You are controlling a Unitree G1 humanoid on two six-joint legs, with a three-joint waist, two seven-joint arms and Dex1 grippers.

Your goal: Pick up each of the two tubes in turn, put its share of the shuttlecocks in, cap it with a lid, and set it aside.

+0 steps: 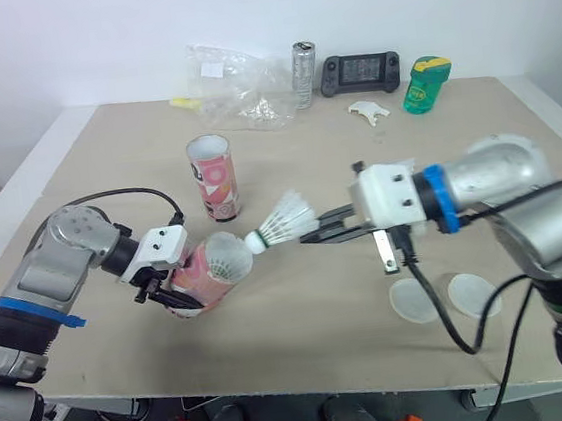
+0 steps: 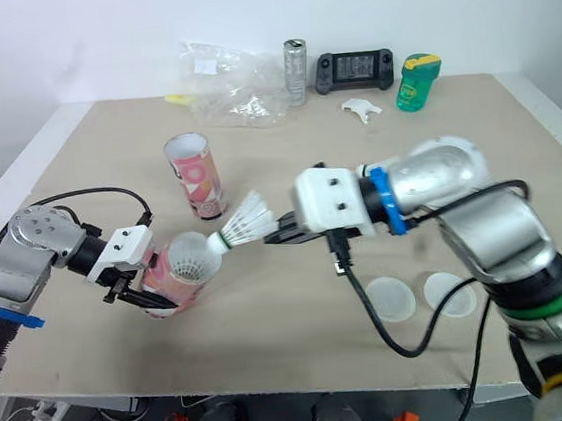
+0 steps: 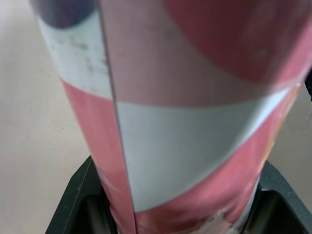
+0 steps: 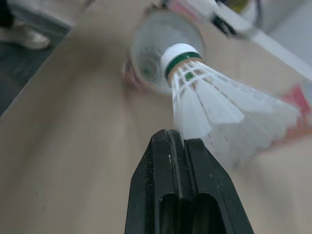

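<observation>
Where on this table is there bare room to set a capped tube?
Free: the left side of the beige table beyond the standing pink cardboard tube, and the near middle between the held tube and two clear round lids. Crowded: far edge.

The left arm (image 1: 65, 255) and right arm (image 1: 504, 179) were round and silver-grey with a blue band, each had a white box (image 1: 392, 197) at the wrist, a black cable (image 1: 441, 316) looped out beside the box, and the left gripper (image 1: 169, 295) and right gripper (image 1: 312, 235) ahead of the box were thin and black.
</observation>
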